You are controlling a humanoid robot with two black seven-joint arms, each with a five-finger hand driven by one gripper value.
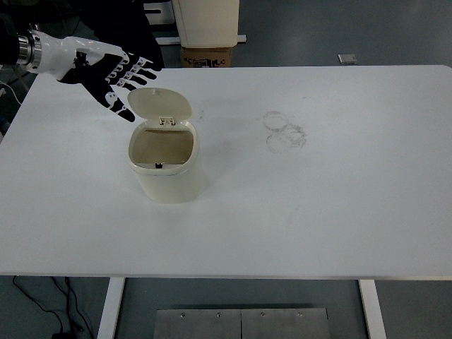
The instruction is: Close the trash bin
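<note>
Currently the trash bin point(167, 166) sits on the worktop point(318, 205) left of centre, nearer the far edge than the near one. Its lid point(159, 104) stands hinged up at the back, the mouth open toward the camera.

Step in hand, as I read it: get behind the lid and tip it forward. To do it well, contact the lid's back face near its top rim, away from the hinge, then sweep forward and down along the hinge arc. Finish with a light press over the front latch. Keep force low, since the bin looks light and could slide or tip toward the near edge.

Pose: left robot hand point(116, 74) comes in from the far left corner, palm roughly down, fingers spread and relaxed, holding nothing. Fingertips point(129, 113) sit just beside the lid's left edge; can't tell from this angle whether they touch it or hover above and behind. The wrist is level with the worktop's far edge. The right arm is out of view.
</note>
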